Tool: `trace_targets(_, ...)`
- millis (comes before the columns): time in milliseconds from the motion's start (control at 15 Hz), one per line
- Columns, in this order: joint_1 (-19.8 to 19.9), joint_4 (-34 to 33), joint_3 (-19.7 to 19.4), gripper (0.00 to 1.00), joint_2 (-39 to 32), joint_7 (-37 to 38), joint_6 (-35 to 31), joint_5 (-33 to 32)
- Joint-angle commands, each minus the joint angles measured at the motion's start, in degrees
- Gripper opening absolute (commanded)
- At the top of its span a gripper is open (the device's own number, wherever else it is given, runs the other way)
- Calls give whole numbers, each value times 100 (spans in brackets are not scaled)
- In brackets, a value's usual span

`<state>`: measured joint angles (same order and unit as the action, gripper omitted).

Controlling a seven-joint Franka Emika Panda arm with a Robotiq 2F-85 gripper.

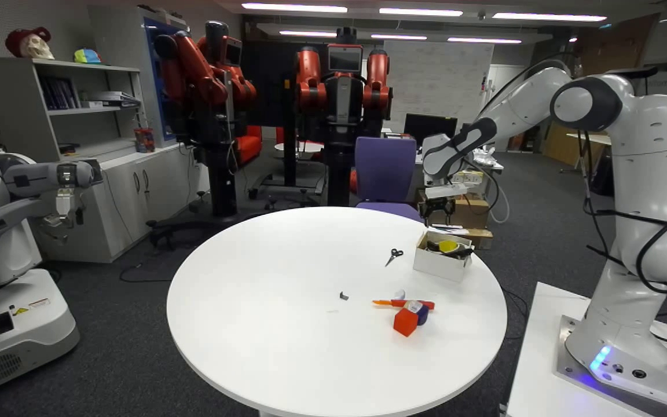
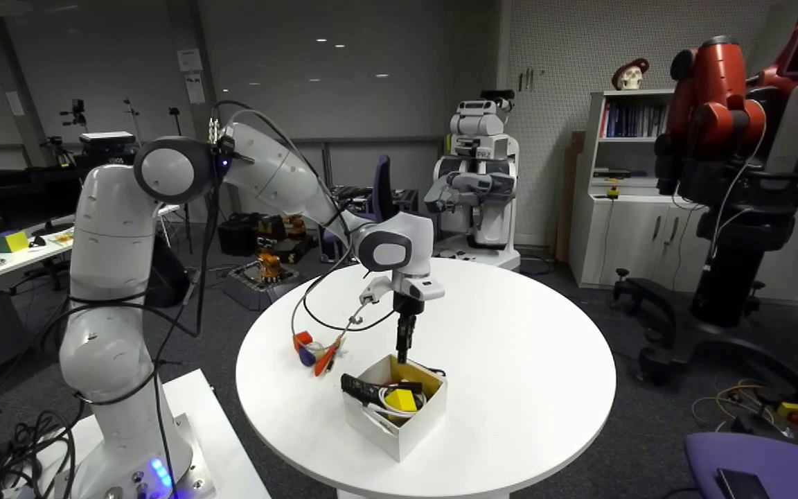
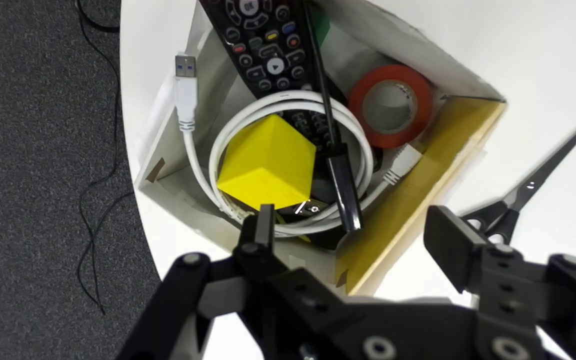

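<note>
In an exterior view, an open-topped white cardboard box (image 1: 439, 267) with one yellow inner wall stands close to the right-hand edge of the round white worktop (image 1: 264, 324), toward the far side. Black-handled scissors (image 1: 395, 253) lie just beside it, farther in from the edge. Nearer the front edge, an orange-red cube (image 1: 405, 322) sits beside a dark blue item (image 1: 422, 314).

In an exterior view, the black two-fingered gripper (image 2: 404, 357) points straight down at the box's far corner; whether it touches cannot be told there.

In the wrist view, the jaws stand wide apart. One finger (image 3: 265, 227) shows over the box, by a matte yellow cube (image 3: 268, 162); its counterpart shows past the yellow wall, by the scissors. The yellow cube lies within the loop of a coiled white USB cable (image 3: 288, 95). A slim black rod (image 3: 344, 192) crosses the coil; a black remote control (image 3: 268, 52) and a glossy red roll of tape (image 3: 395, 139) share the box. The worktop's edge runs close past one box corner.
</note>
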<state>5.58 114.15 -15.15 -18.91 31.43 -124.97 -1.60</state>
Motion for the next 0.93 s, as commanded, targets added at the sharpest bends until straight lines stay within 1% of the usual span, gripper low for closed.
trace_targets(0,-92,564,244,100,857,-177,-6,122)
trace_targets(133,-180,768,475,100,1177,-273,-86,198)
trace_targets(200,-253,837,620,100,1248,-258,-258,307)
trace_targets(400,-487,854,1102,100,1208,-558,-783,659)
trace_targets(600,-756,726,1589,100,809,-964,-1538,1233)
trace_targets(800,-909,474,2060,100,161,-1751,-2357,1881)
trace_targets(867,-963,390,2141,100,-51,-1854,-2559,1889)
